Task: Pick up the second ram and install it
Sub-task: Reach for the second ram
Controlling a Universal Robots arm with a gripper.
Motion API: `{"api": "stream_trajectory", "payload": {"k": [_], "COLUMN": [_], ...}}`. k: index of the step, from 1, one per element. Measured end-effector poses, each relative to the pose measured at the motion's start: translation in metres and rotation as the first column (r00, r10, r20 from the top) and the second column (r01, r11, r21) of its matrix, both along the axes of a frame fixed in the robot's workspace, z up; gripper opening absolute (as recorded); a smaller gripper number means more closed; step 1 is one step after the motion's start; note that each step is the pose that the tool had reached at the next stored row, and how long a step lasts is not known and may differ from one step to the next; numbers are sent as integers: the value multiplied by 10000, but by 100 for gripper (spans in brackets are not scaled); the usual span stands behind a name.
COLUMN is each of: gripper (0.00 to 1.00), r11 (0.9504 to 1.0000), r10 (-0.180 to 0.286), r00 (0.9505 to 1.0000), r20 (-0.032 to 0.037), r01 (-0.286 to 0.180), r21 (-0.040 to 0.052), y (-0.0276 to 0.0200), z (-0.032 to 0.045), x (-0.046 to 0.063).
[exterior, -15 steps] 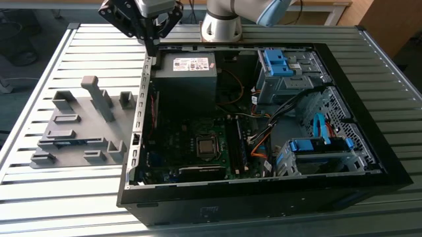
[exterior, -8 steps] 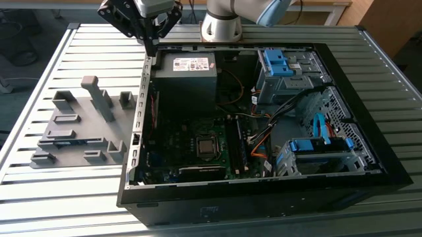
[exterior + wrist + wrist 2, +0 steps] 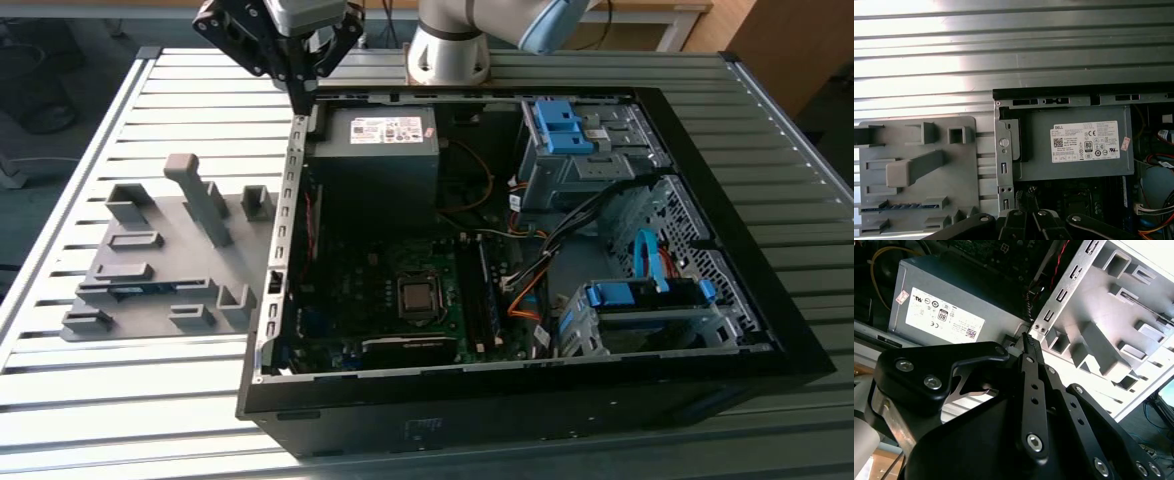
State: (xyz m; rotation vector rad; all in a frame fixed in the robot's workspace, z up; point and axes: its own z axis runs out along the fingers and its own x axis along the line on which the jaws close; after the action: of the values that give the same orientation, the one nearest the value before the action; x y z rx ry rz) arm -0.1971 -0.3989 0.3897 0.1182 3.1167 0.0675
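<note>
The second ram (image 3: 142, 288) is a thin blue stick standing on edge in a slot of the grey holder tray (image 3: 154, 310), on the exterior view's left, beside the open computer case. In the first wrist view the ram (image 3: 899, 206) shows as a blue strip low in the tray (image 3: 919, 185). My gripper (image 3: 304, 104) hangs above the case's rear corner next to the power supply (image 3: 380, 140), well away from the ram. Its fingers (image 3: 1026, 340) are shut together on nothing; the gripper (image 3: 1026, 199) tips sit over the case's edge.
The black computer case (image 3: 747, 300) lies open on the slatted metal table (image 3: 134, 420). Inside are the motherboard (image 3: 400, 300), loose cables (image 3: 527, 290) and light-blue drive brackets (image 3: 561, 125). The tray has raised grey posts (image 3: 200, 195). The arm's base (image 3: 447, 50) stands behind the case.
</note>
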Motion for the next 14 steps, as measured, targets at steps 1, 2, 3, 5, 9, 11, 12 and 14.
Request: {"api": "stream_trajectory", "payload": {"k": [1, 2, 3, 5, 9, 11, 12, 14], "gripper": [11, 11, 11, 11, 11, 11, 11, 11], "r11": [10000, 10000, 10000, 10000, 10000, 10000, 10000, 10000], "r10": [0, -1, -1, 0, 0, -1, 0, -1], "r00": [10000, 10000, 10000, 10000, 10000, 10000, 10000, 10000], "r20": [0, -1, -1, -1, -1, 0, -1, -1], "r01": [0, 1, 1, 0, 0, 1, 0, 1], "r21": [0, 0, 0, 0, 0, 0, 0, 0], "y": [0, 0, 0, 0, 0, 0, 0, 0], "z": [0, 0, 0, -1, -1, -2, -2, -3], "x": [-2, -5, -6, -9, -16, -19, -21, -26]}}
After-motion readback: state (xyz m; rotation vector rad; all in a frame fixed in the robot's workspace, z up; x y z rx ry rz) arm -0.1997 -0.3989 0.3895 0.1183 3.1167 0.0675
